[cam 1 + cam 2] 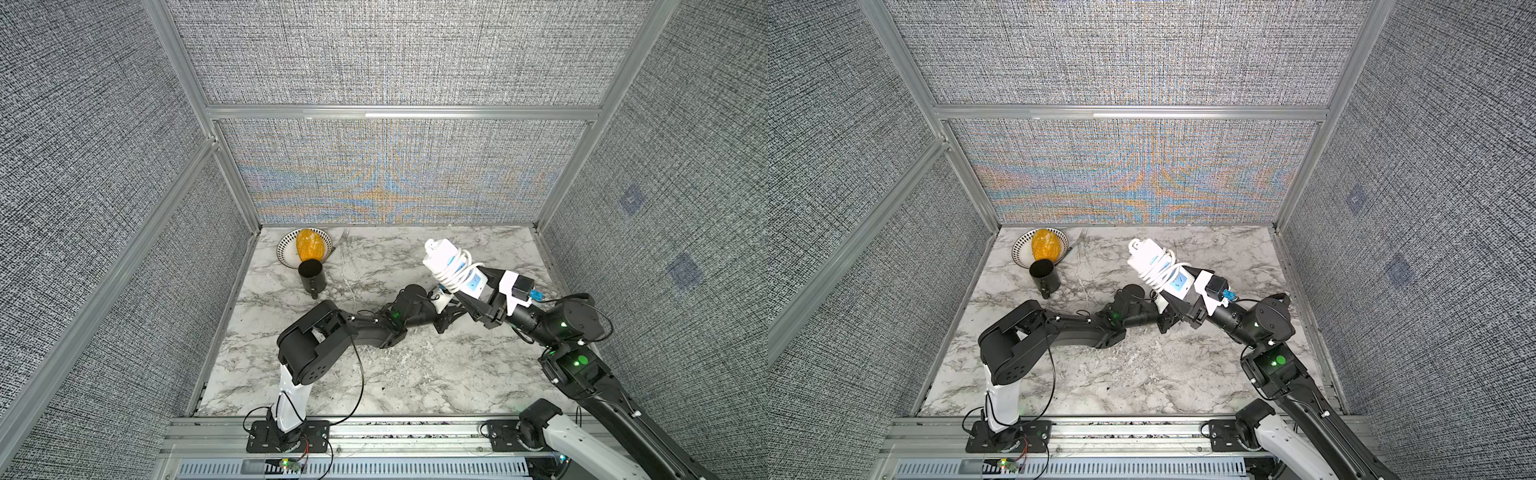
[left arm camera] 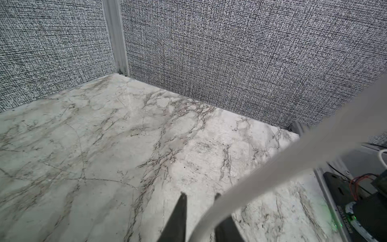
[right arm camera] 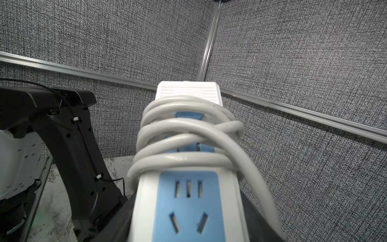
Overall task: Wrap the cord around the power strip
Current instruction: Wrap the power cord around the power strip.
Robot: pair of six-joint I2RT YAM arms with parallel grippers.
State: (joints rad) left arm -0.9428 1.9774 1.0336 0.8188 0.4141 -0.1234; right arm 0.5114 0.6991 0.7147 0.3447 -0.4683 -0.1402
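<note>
1. The right gripper [image 1: 478, 291] is clamped on one end of the power strip [image 1: 442, 253]. It holds the strip in the air over the far right part of the counter [image 1: 374, 365], tilted, with the free end aimed at the back wall.
2. The cord [image 3: 184, 142] lies in several turns around the middle of the strip. A couple of turns cross over each other, and a loose length drops off one side.
3. The left gripper [image 2: 200, 196] sits lower, under the strip and well above the counter. Its fingers are drawn in narrow and the cord fills the gap between them, so it looks gripped.
4. To my eye the job is another turn. I'd carry that loose length round the strip with light, steady tension.
5. Lay the new turn flat beside the last one, on bare plastic, not on top of the crossed pile, or it will likely slide off.
6. The right gripper should stay firm, since a pull from below could twist the strip in its fingers.
7. The two arms are very near each other, so the sweep needs room round the right fingers.
8. The plug isn't in sight, so I can't tell how much cord remains.
9. The bowl [image 1: 284, 245] and cup [image 1: 311, 276] by the far left corner are close together.
</note>
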